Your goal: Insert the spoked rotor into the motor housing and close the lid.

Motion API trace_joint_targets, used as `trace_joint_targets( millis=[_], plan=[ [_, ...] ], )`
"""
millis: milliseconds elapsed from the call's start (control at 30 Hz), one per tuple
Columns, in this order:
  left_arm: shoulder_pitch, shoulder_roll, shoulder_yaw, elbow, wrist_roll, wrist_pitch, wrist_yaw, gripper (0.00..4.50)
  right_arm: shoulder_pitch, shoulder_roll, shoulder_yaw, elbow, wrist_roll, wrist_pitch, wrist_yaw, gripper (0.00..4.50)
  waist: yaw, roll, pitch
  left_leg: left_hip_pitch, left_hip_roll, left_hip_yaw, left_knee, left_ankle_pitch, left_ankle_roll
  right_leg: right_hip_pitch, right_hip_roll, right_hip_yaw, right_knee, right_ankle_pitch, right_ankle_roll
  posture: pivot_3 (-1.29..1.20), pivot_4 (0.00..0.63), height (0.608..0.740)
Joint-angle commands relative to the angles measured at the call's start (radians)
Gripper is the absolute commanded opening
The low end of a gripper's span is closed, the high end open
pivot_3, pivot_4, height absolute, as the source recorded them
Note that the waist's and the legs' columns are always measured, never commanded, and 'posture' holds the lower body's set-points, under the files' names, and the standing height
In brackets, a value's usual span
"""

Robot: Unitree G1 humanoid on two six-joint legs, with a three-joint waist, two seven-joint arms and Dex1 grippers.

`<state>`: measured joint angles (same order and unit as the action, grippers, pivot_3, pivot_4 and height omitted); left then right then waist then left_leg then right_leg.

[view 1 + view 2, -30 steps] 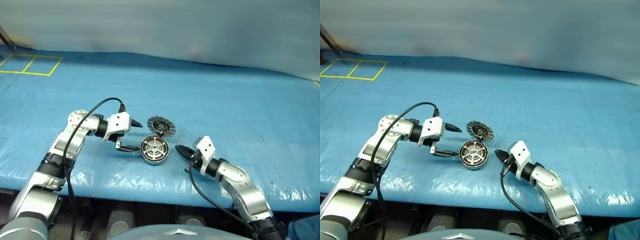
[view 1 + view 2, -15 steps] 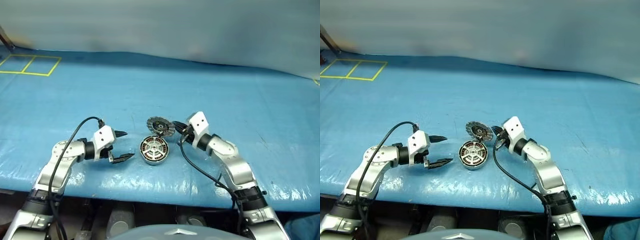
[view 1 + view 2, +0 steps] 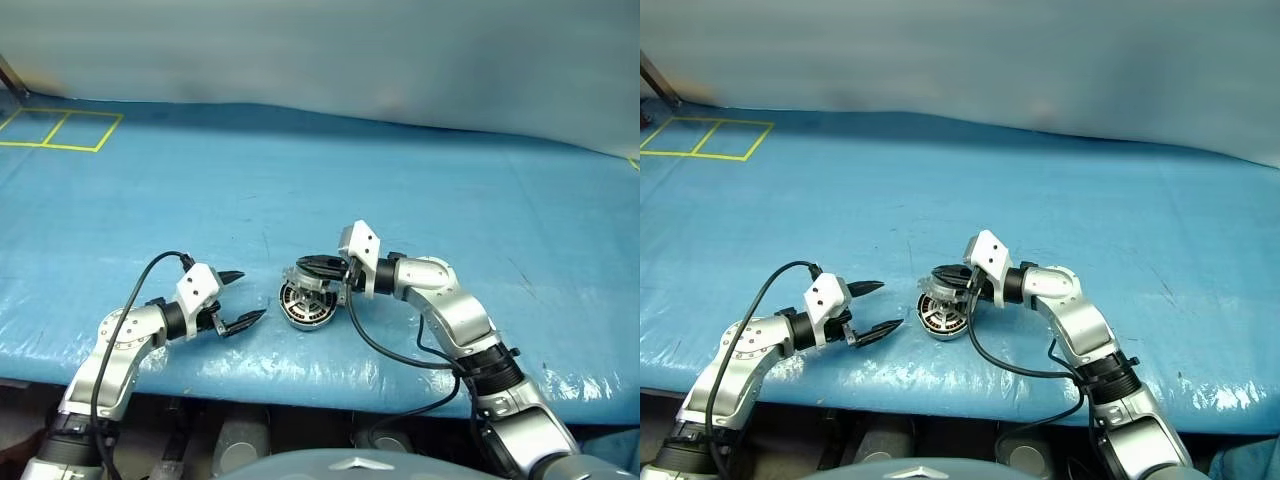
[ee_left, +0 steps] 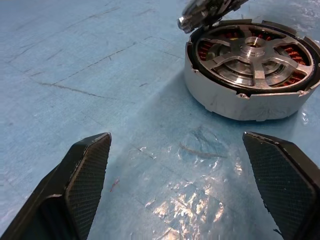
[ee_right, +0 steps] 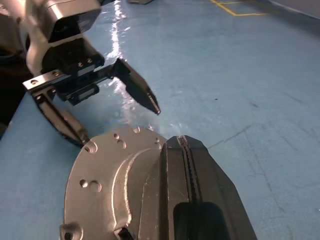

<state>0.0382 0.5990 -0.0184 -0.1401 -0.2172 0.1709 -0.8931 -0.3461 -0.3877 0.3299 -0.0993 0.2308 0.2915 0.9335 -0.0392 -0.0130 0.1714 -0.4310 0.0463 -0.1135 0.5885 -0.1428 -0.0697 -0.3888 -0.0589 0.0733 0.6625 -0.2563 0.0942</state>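
Right pincer (image 5: 182, 150) shut, pressing lid (image 5: 107, 180) down over motor housing (image 4: 250, 70); push evenly until seated. Left pincer (image 3: 236, 298) open, well apart.

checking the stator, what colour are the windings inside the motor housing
Copper-orange, showing between the spokes inside the motor housing; clearest in the left wrist view.

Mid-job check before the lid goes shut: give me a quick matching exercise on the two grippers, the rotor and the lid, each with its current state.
Column one:
1. left gripper
2. right gripper
3. spoked rotor
4. lid

Column two:
A. seated inside the motor housing
B. fingers shut, on the lid
C. fingers wide open, holding nothing
D. partly lowered over the housing

Pairs: 1-C, 2-B, 3-A, 4-D
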Motion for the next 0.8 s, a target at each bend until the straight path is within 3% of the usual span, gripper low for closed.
trace_joint_targets(
  millis=[33,333,600,767,800],
  plan=[
    [0.004,0.003,0.014,-0.047,-0.017,-0.001,0.011,4.48,0.033,-0.026,0.037,-0.051,-0.038,-0.019,0.013,0.00,0.000,0.000,0.000,0.000,0.000,0.000,0.000,0.000,0.000,-0.001,0.000,0.000,0.000,0.000,0.000,0.00,0.150,0.740],
    [-0.020,-0.021,-0.020,-0.041,-0.014,0.004,0.022,4.48,0.111,-0.012,0.096,-0.001,-0.152,-0.056,-0.082,0.00,-0.001,-0.001,-0.001,0.001,0.000,0.001,0.000,0.000,0.000,-0.004,-0.001,0.000,0.000,0.000,0.000,0.00,0.150,0.740],
    [-0.032,-0.053,-0.052,-0.043,-0.008,0.004,0.031,4.48,0.143,0.084,0.069,0.068,-0.160,-0.087,-0.195,0.00,-0.002,-0.001,-0.003,0.002,0.000,0.001,0.000,0.000,-0.001,-0.003,-0.001,0.000,0.000,0.000,0.000,0.00,0.150,0.740],
    [-0.036,-0.062,-0.060,-0.040,-0.010,0.001,0.034,4.48,0.137,0.091,0.057,0.089,-0.144,-0.065,-0.194,0.00,-0.001,-0.001,-0.004,0.002,0.000,0.001,0.001,0.000,-0.001,-0.004,-0.001,0.000,0.000,0.000,0.000,0.00,0.150,0.740],
    [-0.036,-0.063,-0.060,-0.038,-0.010,0.000,0.035,4.50,0.140,0.088,0.054,0.086,-0.136,-0.059,-0.186,0.18,-0.001,-0.001,-0.004,0.002,0.000,0.001,0.001,0.000,-0.001,-0.003,-0.001,0.000,0.000,0.000,0.000,0.00,0.150,0.740]
  ],
)
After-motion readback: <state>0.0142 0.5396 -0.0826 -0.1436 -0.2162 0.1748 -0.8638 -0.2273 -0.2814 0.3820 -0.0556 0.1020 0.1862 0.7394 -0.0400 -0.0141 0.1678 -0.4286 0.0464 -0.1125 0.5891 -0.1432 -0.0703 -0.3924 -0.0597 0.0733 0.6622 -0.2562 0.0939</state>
